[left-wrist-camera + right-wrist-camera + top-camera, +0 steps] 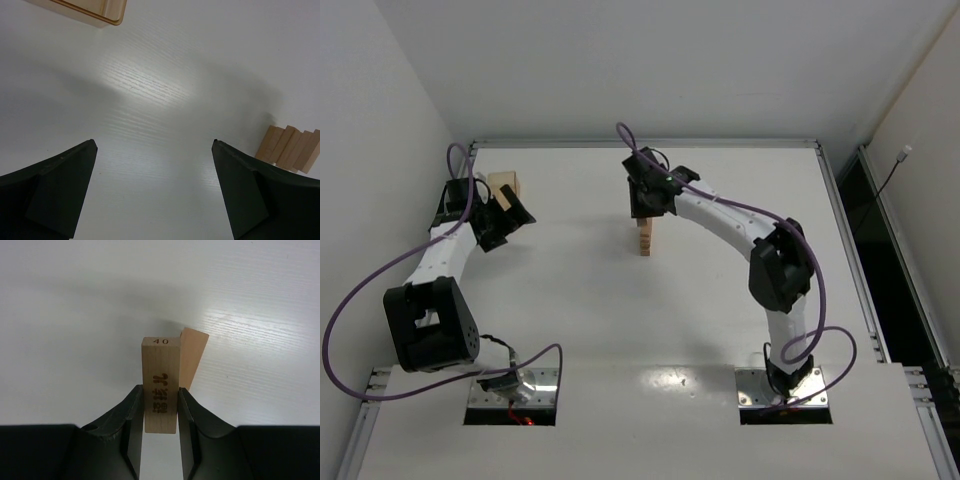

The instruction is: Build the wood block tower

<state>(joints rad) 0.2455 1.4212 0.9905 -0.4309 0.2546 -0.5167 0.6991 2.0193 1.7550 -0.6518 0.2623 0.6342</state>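
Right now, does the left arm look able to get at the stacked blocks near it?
Probably yes: the left arm has its jaws wide open and empty, and the stacked blocks stand well off to their side, nothing between. A sideways shift looks needed.

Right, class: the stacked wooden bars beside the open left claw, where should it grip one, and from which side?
Probably the stack's top bar, from above with the left claw, pinching its two long sides: the bars lie stacked one on top of another, so long faces are free.

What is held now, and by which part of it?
The right gripper holds one wooden block by its long sides, near one end. The left gripper is open, empty.
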